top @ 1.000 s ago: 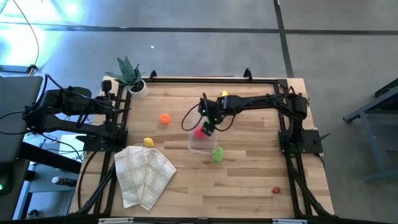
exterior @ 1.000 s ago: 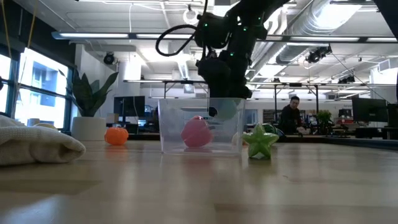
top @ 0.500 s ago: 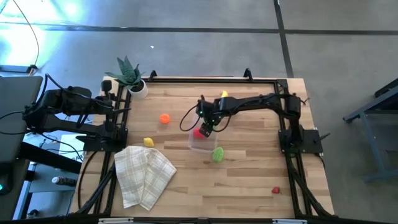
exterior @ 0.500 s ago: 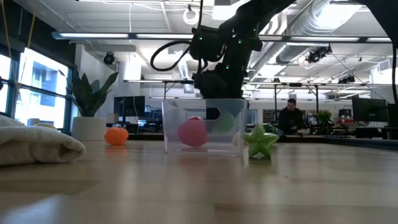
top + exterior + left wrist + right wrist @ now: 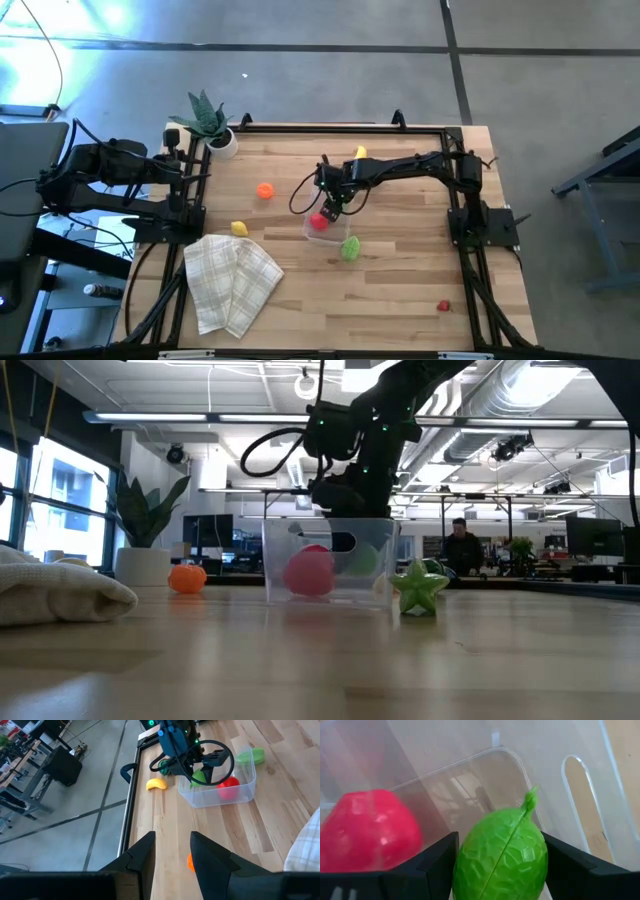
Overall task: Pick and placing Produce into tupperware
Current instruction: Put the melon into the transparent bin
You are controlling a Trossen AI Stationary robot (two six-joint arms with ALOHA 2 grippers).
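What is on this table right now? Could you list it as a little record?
Tub: clear, mid-table, red fruit inside
Right gripper: over the tub, holding a green fruit
Left gripper: open, parked off the table's left edge
Loose toys: orange, yellow, green star, banana, small red one
Also: cloth, plant

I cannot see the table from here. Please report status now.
Right gripper over the clear tub, shut on green fruit. Red fruit inside tub. Left gripper open, waiting at table's edge. Nothing blocking.
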